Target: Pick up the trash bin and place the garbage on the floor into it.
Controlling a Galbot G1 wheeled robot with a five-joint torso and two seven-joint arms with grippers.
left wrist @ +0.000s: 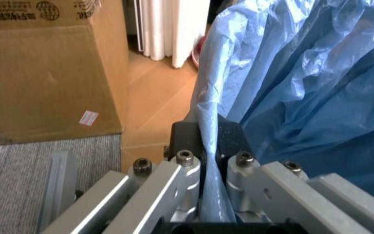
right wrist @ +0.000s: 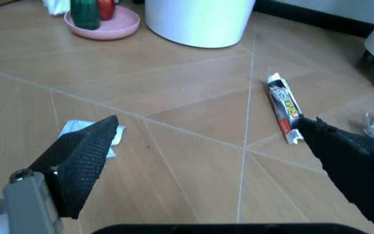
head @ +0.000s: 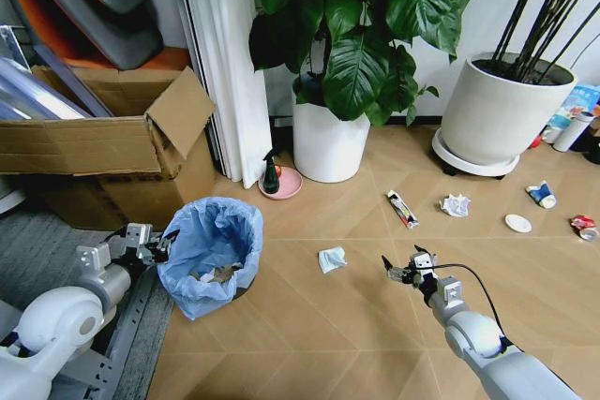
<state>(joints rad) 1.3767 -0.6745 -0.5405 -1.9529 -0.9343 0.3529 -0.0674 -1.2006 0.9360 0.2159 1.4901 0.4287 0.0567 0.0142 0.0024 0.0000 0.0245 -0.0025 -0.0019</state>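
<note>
Clamped on the rim of the small black trash bin with its baggy light-blue liner [head: 212, 252], my left claw [head: 161, 248] shows at the head view's left, the bin standing on the chevron wood-look floor [head: 309, 325]. My right claw [head: 401, 267] hovers spread wide over the floor, near a white paper wad [head: 331, 259]; a dark printed wrapper [head: 403, 209], another white wad [head: 455, 204] and a white disc [head: 517, 223] lie farther off.

From my left wrist, the liner's blue plastic [left wrist: 291, 87] is pinched between the metal fingers [left wrist: 180, 180], beside a cardboard box [left wrist: 44, 68].

From my right wrist, both black fingertips [right wrist: 83, 151] stand far apart above the floor, the white wad [right wrist: 76, 130] partly behind one, the wrapper [right wrist: 283, 105] beside the other.
</note>
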